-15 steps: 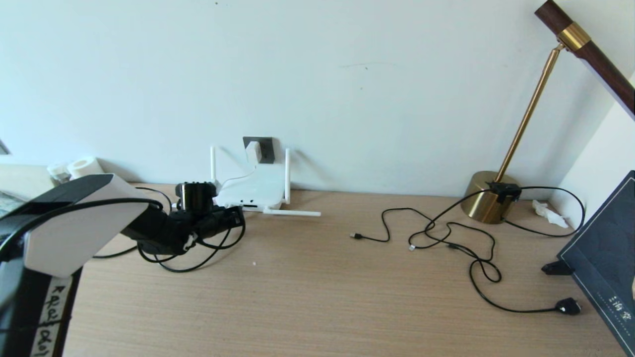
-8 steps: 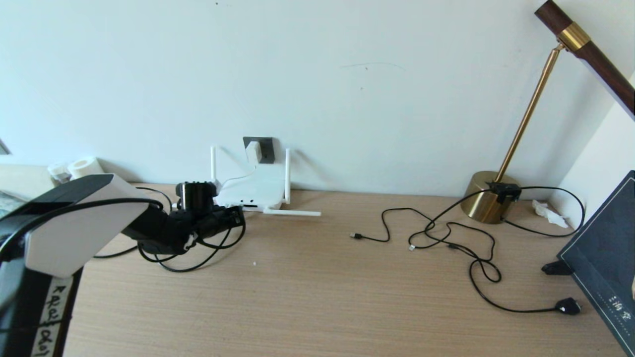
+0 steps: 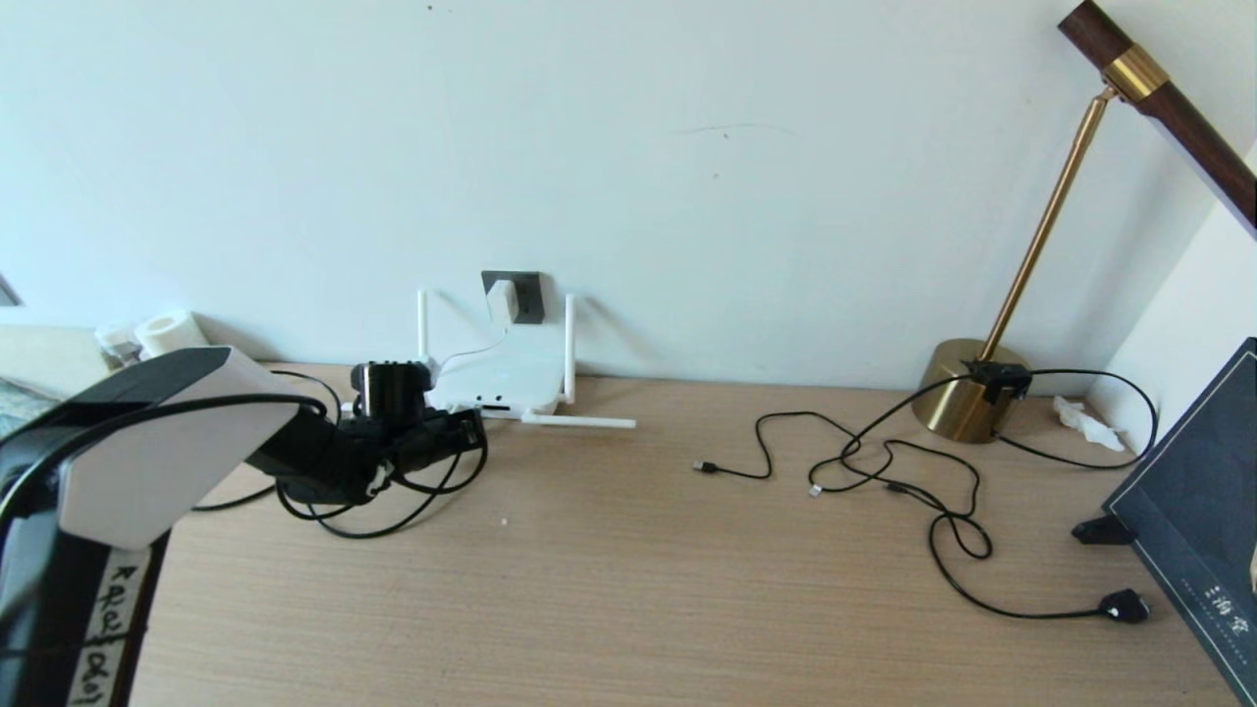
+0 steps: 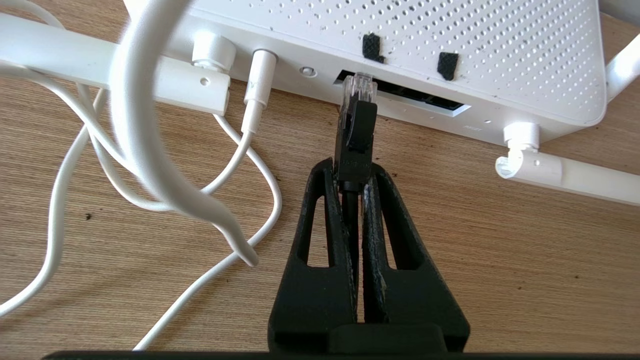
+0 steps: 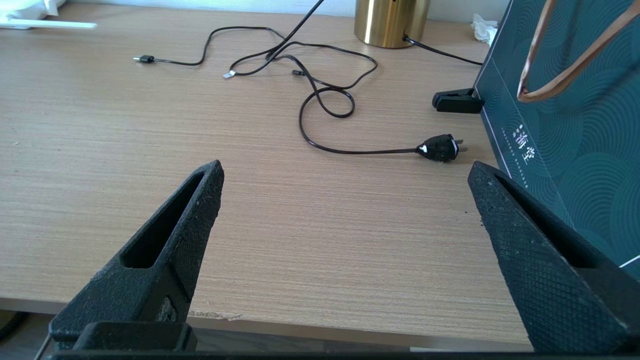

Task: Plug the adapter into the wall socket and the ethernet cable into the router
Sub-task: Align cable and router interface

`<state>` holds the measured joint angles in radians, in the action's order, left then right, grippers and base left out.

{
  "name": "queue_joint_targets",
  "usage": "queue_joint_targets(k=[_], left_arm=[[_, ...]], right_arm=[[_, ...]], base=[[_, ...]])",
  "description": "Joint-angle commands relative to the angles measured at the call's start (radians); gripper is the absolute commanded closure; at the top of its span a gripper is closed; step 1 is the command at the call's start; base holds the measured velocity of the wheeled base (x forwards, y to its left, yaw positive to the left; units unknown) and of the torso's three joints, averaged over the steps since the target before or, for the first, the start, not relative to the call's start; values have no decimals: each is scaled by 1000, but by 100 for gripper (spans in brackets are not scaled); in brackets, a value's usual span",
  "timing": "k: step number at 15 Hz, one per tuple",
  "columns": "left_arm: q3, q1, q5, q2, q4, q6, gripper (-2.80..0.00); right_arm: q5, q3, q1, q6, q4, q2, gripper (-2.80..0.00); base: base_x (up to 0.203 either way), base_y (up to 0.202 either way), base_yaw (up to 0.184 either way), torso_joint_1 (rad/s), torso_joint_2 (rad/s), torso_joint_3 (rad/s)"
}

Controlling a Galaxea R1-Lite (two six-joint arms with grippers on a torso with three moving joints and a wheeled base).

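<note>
head view: my left gripper (image 3: 469, 429) sits low on the desk (image 3: 628, 589) right at the front edge of the router (image 3: 503, 378), and against the pictures from a second ago it has hardly shifted, only the arm's white casing sits a touch lower. i take that to mean the approach is done and i am lining up the push. the adapter (image 3: 501, 299) is already seated in the wall socket (image 3: 514, 296), so that half looks finished. i count one router with four antennas, one adapter, one socket, one brass lamp (image 3: 967, 401), and a tangle of thin black cables (image 3: 884, 471) well off to the right.

left wrist view: the left gripper (image 4: 353, 175) is clamped tight on the ethernet cable (image 4: 356, 127), just behind its plug. the clear tip is at the mouth of the router's (image 4: 425, 45) dark slot (image 4: 400, 92), near its end; i can't tell if it has gone in. one white cord (image 4: 257, 75) is plugged in beside it, and i see three antennas here.

right wrist view: the right gripper (image 5: 345, 172) hangs over the near edge of the desk (image 5: 250, 210), spread wide with nothing in it, beside a dark green bag (image 5: 575, 100). one black mains plug (image 5: 440, 148) lies ahead of it.
</note>
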<state>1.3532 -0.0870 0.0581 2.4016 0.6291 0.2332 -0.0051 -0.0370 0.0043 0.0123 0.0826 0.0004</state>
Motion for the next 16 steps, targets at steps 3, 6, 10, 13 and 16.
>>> queue_joint_targets(k=[3,6,10,13,16], left_arm=[[1,0,0,10,6,2,0],[0,-2,0,10,6,2,0],[-3,-2,0,7,6,2,0],[-3,-2,-1,6,6,2,0],[-6,-3,-1,4,6,2,0]], right_arm=[[1,0,0,0,0,0,-280],[0,0,0,0,0,1,-280],[0,0,0,0,0,1,-280],[-1,0,0,0,0,0,-280],[1,0,0,0,0,0,-280]], base=[[0,0,0,0,0,0],[0,0,0,0,0,0],[0,0,0,0,0,0],[0,0,0,0,0,0],[0,0,0,0,0,0]])
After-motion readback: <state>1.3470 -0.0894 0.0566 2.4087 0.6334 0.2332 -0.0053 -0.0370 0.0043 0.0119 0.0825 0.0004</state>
